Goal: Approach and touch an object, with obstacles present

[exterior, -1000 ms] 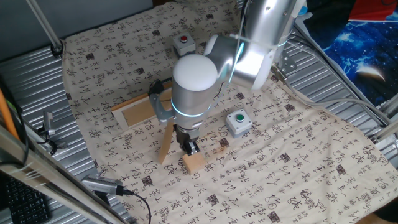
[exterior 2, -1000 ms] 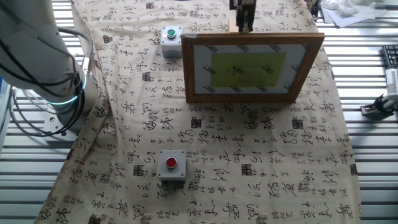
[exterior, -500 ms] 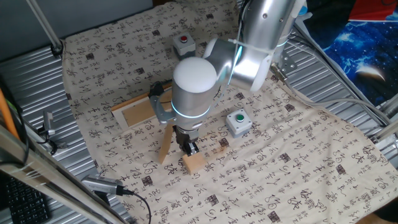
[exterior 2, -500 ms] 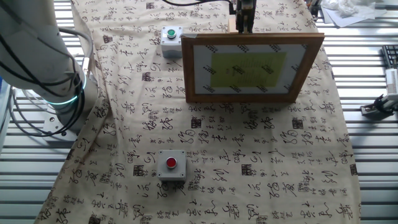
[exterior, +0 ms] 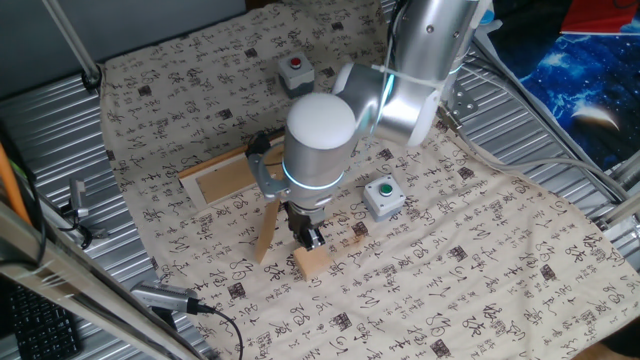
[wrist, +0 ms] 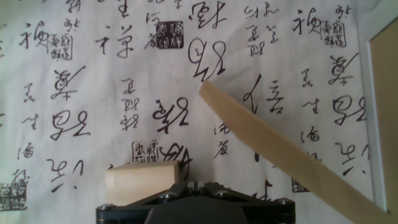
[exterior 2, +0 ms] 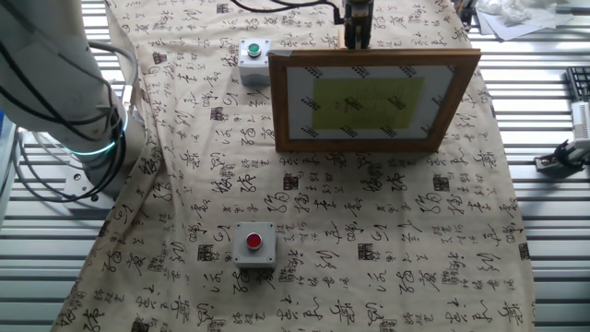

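I have the fingers low over the surface, right above the cube. From one fixed view they seem to sit at or just above its top face, but I cannot tell whether they are touching it. They are pressed together; the hand view shows only the dark base of the hand at the bottom edge, with the cube tucked just beneath it.

The frame stands just to one side of the fingers, leaning on its leg. That leg runs slantwise close beside the fingers in the hand view, so I judge the arm comes almost straight down on the cube to stay clear of it. In the other fixed view the frame hides part of the cube; the fingers and a sliver of the cube show above its top edge.

A green button box sits near the fingers on the far side from the leg, and a red one well apart, beyond the frame.

If contact is not yet made, I judge that a short, gentle drop should do it; drifting sideways risks knocking the leg.
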`<state>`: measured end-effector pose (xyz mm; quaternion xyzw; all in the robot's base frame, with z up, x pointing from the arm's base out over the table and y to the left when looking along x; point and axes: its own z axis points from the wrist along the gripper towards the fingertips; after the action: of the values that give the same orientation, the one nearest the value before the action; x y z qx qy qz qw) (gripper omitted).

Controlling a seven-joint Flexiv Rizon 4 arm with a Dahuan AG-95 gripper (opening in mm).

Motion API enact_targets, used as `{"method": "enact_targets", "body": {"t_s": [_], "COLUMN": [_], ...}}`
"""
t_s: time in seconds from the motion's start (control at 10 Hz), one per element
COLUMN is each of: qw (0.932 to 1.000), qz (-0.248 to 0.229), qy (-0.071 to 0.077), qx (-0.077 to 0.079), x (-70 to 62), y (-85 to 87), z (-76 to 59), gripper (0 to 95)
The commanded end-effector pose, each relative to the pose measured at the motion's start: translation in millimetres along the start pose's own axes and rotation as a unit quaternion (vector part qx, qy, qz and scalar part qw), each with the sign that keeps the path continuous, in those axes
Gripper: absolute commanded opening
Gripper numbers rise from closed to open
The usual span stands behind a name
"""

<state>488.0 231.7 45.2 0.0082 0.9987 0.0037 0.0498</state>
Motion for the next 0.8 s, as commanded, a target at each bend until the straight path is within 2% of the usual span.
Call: {"method": "enact_targets", "body": {"t_s": [0.1, 0.3, 0.8], "qw": [1.0, 1.0, 1.0], "qz": [0.001, 0.004, 0.001], "qy": [-0.002, -0.003, -0.007], "qx": [0.0, 0.001, 0.001], "x": [-1.2, -1.8, -1.4], "y": [2.2, 8.7, 5.8], "z": [1.9, 4.8, 2.6], "gripper": [0.0, 0.0, 0.0]}}
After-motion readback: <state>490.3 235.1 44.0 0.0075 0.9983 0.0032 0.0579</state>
